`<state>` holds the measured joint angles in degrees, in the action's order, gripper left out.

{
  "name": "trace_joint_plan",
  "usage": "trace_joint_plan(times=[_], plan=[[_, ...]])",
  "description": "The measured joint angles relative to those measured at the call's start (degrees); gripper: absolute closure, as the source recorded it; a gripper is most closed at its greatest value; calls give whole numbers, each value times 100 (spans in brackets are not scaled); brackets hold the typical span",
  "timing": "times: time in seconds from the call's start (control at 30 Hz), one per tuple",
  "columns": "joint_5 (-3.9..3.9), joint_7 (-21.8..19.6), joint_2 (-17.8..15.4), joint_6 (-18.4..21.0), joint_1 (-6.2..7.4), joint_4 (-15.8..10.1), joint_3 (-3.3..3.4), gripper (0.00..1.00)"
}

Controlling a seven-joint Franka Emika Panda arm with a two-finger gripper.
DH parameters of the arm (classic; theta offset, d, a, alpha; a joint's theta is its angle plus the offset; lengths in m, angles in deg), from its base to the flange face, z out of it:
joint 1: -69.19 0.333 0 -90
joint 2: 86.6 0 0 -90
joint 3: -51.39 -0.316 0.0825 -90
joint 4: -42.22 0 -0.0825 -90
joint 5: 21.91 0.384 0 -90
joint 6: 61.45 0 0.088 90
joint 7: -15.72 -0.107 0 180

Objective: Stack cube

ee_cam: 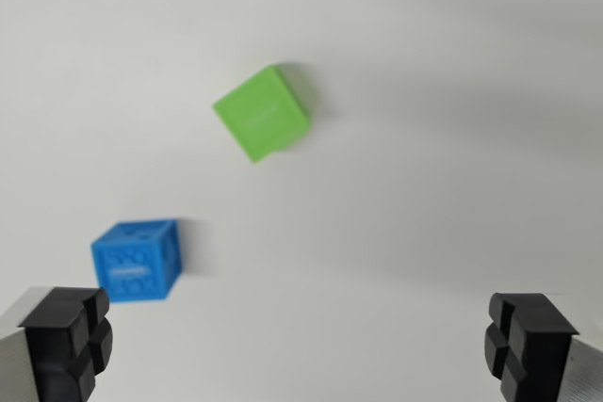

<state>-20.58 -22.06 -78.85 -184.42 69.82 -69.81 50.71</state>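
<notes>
We held our gripper (301,345) high with its jaws wide apart and empty, probably to survey both cubes. The blue cube (138,259) sat near-left on the white table (452,138), the green cube (263,112) farther off.

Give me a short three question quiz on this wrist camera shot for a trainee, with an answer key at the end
1. True or false: the green cube is stacked on the blue cube.
2. Which cube lies nearer the claw's finger on the wrist view's left? A) green B) blue
3. Fill in: the claw's fingers stand wide apart with nothing between them, so the claw is ____.

Key:
1. False; both cubes rest apart on the white table.
2. B.
3. Open.
</notes>
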Motion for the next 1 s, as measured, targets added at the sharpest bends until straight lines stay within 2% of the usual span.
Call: trace_joint_plan(times=[0.47, 0.83, 1.0], plan=[[-31, 925, 406, -427, 16, -129, -108, 0], [-120, 1728, 830, -794, 18, -169, -218, 0], [-187, 2132, 1063, -976, 18, -170, -274, 0]])
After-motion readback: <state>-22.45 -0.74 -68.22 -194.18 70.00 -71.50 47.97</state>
